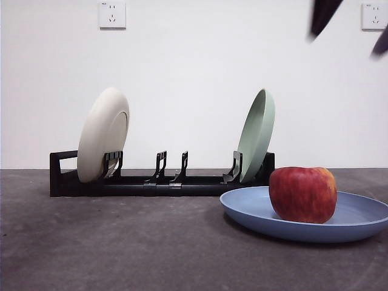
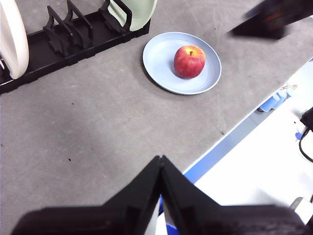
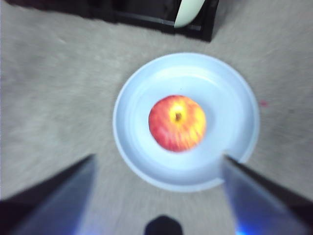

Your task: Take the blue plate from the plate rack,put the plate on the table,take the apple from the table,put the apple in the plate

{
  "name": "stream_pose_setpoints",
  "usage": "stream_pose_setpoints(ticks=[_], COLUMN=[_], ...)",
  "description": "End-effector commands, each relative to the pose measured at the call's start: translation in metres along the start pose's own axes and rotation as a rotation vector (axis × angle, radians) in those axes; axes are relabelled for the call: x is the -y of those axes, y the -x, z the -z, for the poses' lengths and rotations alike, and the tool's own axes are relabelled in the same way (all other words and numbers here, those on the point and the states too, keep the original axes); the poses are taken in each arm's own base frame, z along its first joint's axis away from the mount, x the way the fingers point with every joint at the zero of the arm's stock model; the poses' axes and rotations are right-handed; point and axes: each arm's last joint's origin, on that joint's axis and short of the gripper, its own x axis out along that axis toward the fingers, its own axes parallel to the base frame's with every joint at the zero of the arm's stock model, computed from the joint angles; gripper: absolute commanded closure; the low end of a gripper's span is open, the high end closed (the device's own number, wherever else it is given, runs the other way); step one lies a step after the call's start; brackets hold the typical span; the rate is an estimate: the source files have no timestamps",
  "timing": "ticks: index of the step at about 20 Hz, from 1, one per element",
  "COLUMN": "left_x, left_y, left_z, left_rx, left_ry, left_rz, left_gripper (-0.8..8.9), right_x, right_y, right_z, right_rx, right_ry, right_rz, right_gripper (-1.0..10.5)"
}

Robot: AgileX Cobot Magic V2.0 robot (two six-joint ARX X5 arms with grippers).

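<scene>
On the table, just in front of the plate rack, the blue plate lies flat with the apple resting near its middle, so the task looks finished. The right gripper hangs above the apple with its jaws wide apart and empty, probably because it has nothing more to carry. The left gripper waits well apart near the table edge, jaws pressed together. The green plate and white plate stand in the rack.

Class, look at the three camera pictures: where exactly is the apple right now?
The apple sits inside the blue plate, which lies flat on the table in front of the plate rack, near its pale green plate; the open right gripper is above it.
</scene>
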Motion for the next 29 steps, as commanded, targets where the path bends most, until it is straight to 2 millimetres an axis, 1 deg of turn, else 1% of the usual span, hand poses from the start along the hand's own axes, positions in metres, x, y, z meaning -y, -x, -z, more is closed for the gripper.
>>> stream_pose_setpoints(ticks=[1, 3, 5, 8, 10, 13, 16, 18, 20, 21, 23, 24, 26, 27, 29], left_x=[0.001, 0.001, 0.001, 0.002, 0.002, 0.004, 0.003, 0.001, -0.005, -0.011, -0.028, -0.036, -0.052, -0.059, -0.073], left_y=[-0.002, -0.002, -0.002, -0.003, -0.004, -0.005, -0.005, -0.008, -0.016, -0.021, -0.031, -0.038, -0.058, -0.068, -0.086], left_z=[0.000, 0.000, 0.000, -0.001, -0.001, -0.001, -0.001, -0.004, -0.010, -0.013, -0.014, -0.013, -0.005, 0.003, 0.023], left_rx=[-0.003, -0.004, -0.005, -0.008, -0.011, -0.016, -0.015, -0.019, -0.022, -0.023, -0.036, -0.024, 0.083, 0.197, 0.415], left_ry=[0.000, 0.001, 0.000, -0.001, -0.002, -0.013, -0.006, 0.032, 0.114, 0.153, 0.139, 0.121, 0.025, -0.032, -0.093], left_rz=[-0.004, -0.003, -0.004, -0.005, -0.007, 0.001, -0.004, -0.054, -0.175, -0.263, -0.463, -0.507, -0.461, -0.412, -0.396], left_gripper=[8.17, 8.17, 8.17, 8.17, 8.17, 8.17, 8.17, 8.17, 8.17, 8.17, 8.17, 8.17, 8.17, 8.17, 8.17], right_x=[0.007, 0.013, 0.017, 0.023, 0.024, 0.025, 0.026, 0.026, 0.026, 0.026, 0.026, 0.026, 0.026, 0.026, 0.026], right_y=[0.033, 0.059, 0.078, 0.101, 0.109, 0.114, 0.114, 0.114, 0.114, 0.114, 0.114, 0.114, 0.114, 0.114, 0.114], right_z=[-0.001, -0.001, 0.000, 0.000, -0.003, -0.006, -0.006, -0.006, -0.006, -0.006, -0.006, -0.006, -0.006, -0.006, -0.006], right_rx=[0.019, 0.026, 0.011, -0.014, 0.016, 0.048, 0.055, 0.055, 0.055, 0.055, 0.055, 0.054, 0.054, 0.055, 0.054], right_ry=[-0.001, -0.004, -0.002, 0.005, 0.001, -0.005, -0.005, -0.005, -0.005, -0.005, -0.005, -0.005, -0.005, -0.005, -0.005], right_rz=[-0.008, -0.011, -0.005, 0.021, 0.032, 0.051, 0.075, 0.075, 0.075, 0.075, 0.075, 0.075, 0.075, 0.075, 0.075], right_gripper=[9.5, 9.5, 9.5, 9.5, 9.5, 9.5, 9.5, 9.5, 9.5, 9.5, 9.5, 9.5, 9.5, 9.5, 9.5])
